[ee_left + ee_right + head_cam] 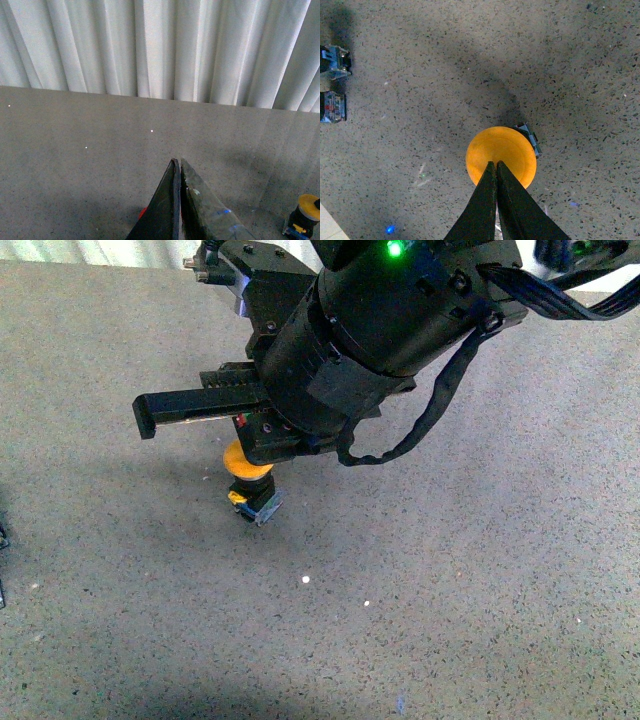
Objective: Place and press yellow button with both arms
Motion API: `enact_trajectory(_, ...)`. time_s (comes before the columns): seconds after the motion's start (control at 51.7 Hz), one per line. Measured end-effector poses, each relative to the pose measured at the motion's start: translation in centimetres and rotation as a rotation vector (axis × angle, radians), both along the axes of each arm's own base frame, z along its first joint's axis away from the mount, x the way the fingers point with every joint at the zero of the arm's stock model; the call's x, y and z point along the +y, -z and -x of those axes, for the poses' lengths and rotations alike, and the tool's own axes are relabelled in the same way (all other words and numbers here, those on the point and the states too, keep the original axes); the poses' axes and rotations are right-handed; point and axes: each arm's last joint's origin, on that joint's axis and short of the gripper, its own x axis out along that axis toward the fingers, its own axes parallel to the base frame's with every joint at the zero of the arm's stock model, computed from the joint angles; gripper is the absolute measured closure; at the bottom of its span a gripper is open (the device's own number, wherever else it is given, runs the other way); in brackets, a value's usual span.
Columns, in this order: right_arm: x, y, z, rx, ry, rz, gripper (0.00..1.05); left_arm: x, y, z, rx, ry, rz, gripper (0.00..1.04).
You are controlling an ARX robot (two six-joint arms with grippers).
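Observation:
The yellow button (247,462) stands on the grey speckled table, its orange-yellow cap above a black collar and a small blue-grey base (262,505). My right gripper (258,452) comes down from the upper right and sits right over the cap. In the right wrist view its shut fingertips (496,163) lie over the near part of the round cap (501,150); whether they touch it I cannot tell. My left gripper (177,161) is shut with nothing in it, low over bare table. The yellow button (306,216) stands well off to its side.
Two small dark box-like parts (333,60) (332,107) lie on the table away from the button. A white pleated curtain (160,45) hangs behind the table's far edge. A small red patch (142,212) shows beside the left fingers.

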Motion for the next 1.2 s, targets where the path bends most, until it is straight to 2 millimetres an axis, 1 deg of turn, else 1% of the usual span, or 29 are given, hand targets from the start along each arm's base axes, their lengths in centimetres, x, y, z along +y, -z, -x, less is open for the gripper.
enact_trajectory(0.097,-0.2,0.7,-0.1,0.020,0.014,0.015,1.03,0.0,0.0,0.0,0.000,0.000,0.000,1.03)
enact_trajectory(0.194,-0.2,0.9,-0.2,0.023,0.019,0.014,1.03,0.0,0.0,0.0,0.000,0.000,0.000,1.03)
enact_trajectory(0.406,-0.7,0.6,-0.3,0.007,0.056,-0.052,1.03,0.0,0.0,0.0,0.000,0.000,0.000,1.03)
enact_trajectory(0.484,-1.4,0.0,-0.3,-0.005,0.090,-0.110,1.03,0.0,0.0,0.0,0.000,0.000,0.000,1.03)
enact_trajectory(0.542,-2.4,-0.9,0.0,-0.030,0.126,-0.148,1.03,0.0,0.0,0.0,0.000,0.000,0.000,1.03)
enact_trajectory(0.639,-4.3,-3.6,0.6,-0.113,0.160,-0.199,1.03,0.0,0.0,0.0,0.000,0.000,0.000,1.03)
enact_trajectory(0.677,-5.1,-5.0,1.1,-0.157,0.173,-0.217,1.03,0.0,0.0,0.0,0.000,0.000,0.000,1.03)
enact_trajectory(0.697,-5.3,-5.4,1.2,-0.168,0.176,-0.220,1.03,0.0,0.0,0.0,0.000,0.000,0.000,1.03)
enact_trajectory(0.735,-6.2,-6.8,1.9,-0.213,0.186,-0.240,1.03,0.0,0.0,0.0,0.000,0.000,0.000,1.03)
enact_trajectory(0.774,-7.0,-7.7,2.5,-0.242,0.189,-0.254,1.03,0.0,0.0,0.0,0.000,0.000,0.000,1.03)
enact_trajectory(0.813,-7.7,-8.4,3.1,-0.267,0.192,-0.265,0.99,0.0,0.0,0.0,0.000,0.000,0.000,1.03)
enact_trajectory(0.871,-9.2,-9.5,4.6,-0.303,0.194,-0.283,0.88,0.0,0.0,0.0,0.000,0.000,0.000,1.03)
enact_trajectory(0.89,-9.7,-9.6,5.2,-0.342,0.208,-0.265,0.84,0.0,0.0,0.0,0.000,0.000,0.000,1.03)
enact_trajectory(0.91,-9.9,-9.4,5.6,-0.399,0.228,-0.237,0.87,0.0,0.0,0.0,0.000,0.000,0.000,1.03)
enact_trajectory(0.948,-10.7,-9.4,6.2,-0.663,0.343,-0.157,0.96,0.0,0.0,0.0,0.000,0.001,0.000,1.03)
enact_trajectory(0.987,-11.5,-9.1,7.0,-0.810,0.442,-0.093,1.03,0.0,0.0,0.0,0.000,0.001,0.000,1.03)
enact_trajectory(1.065,-13.0,-8.2,8.5,-0.938,0.533,-0.044,1.03,0.0,0.0,0.0,0.000,0.000,0.000,1.03)
enact_trajectory(1.103,-14.1,-7.7,9.6,-0.988,0.555,-0.038,1.03,0.0,0.0,0.0,0.000,0.000,0.000,1.03)
enact_trajectory(1.2,-15.7,-6.7,12.0,-1.009,0.541,-0.027,1.03,0.0,0.0,0.0,0.000,0.000,0.000,1.03)
